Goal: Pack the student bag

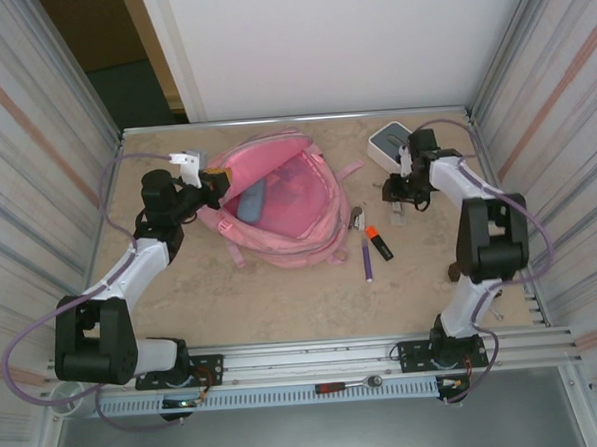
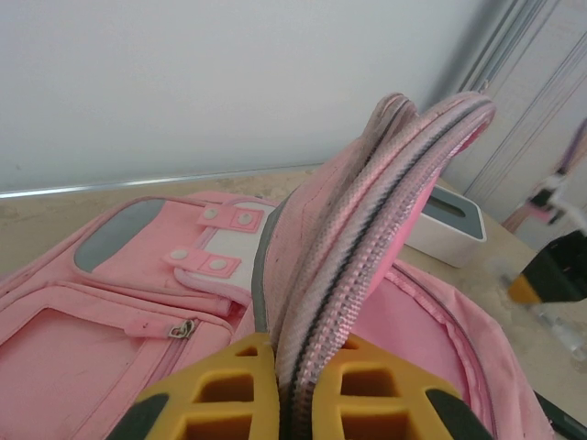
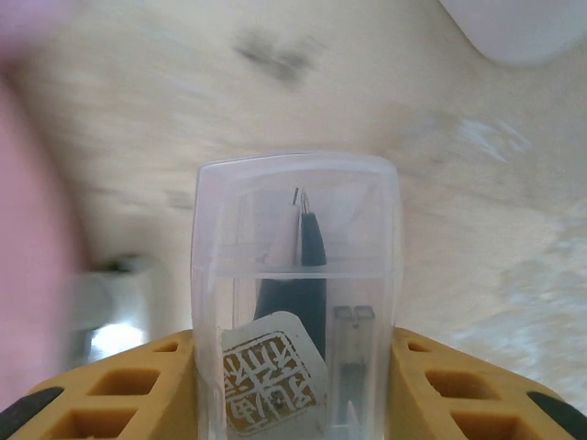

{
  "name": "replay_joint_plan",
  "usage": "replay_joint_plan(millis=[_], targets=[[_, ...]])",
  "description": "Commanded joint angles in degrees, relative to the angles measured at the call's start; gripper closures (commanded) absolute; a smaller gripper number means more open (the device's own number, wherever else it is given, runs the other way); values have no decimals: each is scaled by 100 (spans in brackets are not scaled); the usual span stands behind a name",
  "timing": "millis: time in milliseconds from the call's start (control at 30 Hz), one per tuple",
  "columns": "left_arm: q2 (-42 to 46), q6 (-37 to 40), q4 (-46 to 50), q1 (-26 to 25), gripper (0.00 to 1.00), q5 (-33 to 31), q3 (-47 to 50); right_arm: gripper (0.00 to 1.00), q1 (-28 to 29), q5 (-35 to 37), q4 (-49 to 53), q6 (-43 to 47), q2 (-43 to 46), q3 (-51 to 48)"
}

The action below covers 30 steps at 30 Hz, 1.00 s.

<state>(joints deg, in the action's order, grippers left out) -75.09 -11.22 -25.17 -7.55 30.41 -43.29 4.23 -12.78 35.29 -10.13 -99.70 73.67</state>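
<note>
The student bag (image 1: 288, 209) lies in the middle of the table, pink, its main compartment gaping toward the camera. My left gripper (image 1: 216, 183) is shut on the bag's zipper edge (image 2: 367, 229) and holds that flap up; the yellow fingers (image 2: 229, 394) pinch the fabric from both sides. A grey-blue item (image 1: 252, 201) lies inside the opening. To the right of the bag, my right gripper (image 1: 399, 193) is shut on a clear plastic case (image 3: 295, 257), with a yellow finger pressed against each side. The case holds a dark tool and a printed card.
A white-and-grey box (image 1: 387, 142) stands at the back right, just behind the right gripper. An orange-and-black highlighter (image 1: 378, 242), a purple pen (image 1: 367, 263) and a small metal piece (image 1: 355, 218) lie right of the bag. Metal walls close both sides.
</note>
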Motion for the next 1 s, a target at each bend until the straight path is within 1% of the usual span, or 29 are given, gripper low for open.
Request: replay_joint_plan(millis=[0, 33, 100, 233, 333, 433, 500, 567, 600, 667, 733, 800, 900, 967], targets=[[284, -462, -504, -1, 100, 170, 31, 69, 535, -1491, -872, -1237, 828, -155], [276, -505, -561, -1, 100, 161, 41, 69, 796, -1654, -1103, -1521, 858, -169], [243, -550, -593, -3, 100, 175, 31, 68, 1288, -1698, -1489, -2085, 745, -103], [181, -573, -539, -1, 100, 205, -43, 67, 2017, -1724, -2571, -3245, 141, 39], [114, -619, -560, -1, 100, 167, -81, 65, 2392, -1478, -2992, -3698, -518, 391], [74, -671, -439, -3, 100, 215, -170, 64, 2730, -1078, -3074, -3768, -1187, 995], [90, -713, -403, -9, 100, 223, -205, 56, 2909, -915, -2936, -3760, -1782, 1678], [125, -723, -371, -27, 100, 191, -206, 44, 2952, -830, -2758, -3747, -2164, 2163], [147, -725, -336, -43, 100, 160, -210, 38, 2916, -872, -2692, -3698, -2228, 2246], [186, -683, -275, -70, 100, 145, -206, 29, 2863, -812, -2624, -3501, -1973, 1988], [206, -623, -243, -105, 100, 102, -197, 25, 2855, -701, -2537, -3186, -1520, 1519], [184, -621, -243, -132, 100, 46, -197, 24, 2875, -811, -2500, -2987, -1142, 1095], [88, -708, -297, -193, 100, 19, -187, 27, 2969, -976, -2480, -2725, -560, 448], [65, -725, -247, -253, 100, 10, -171, 26, 3020, -723, -2229, -2364, -47, 17]])
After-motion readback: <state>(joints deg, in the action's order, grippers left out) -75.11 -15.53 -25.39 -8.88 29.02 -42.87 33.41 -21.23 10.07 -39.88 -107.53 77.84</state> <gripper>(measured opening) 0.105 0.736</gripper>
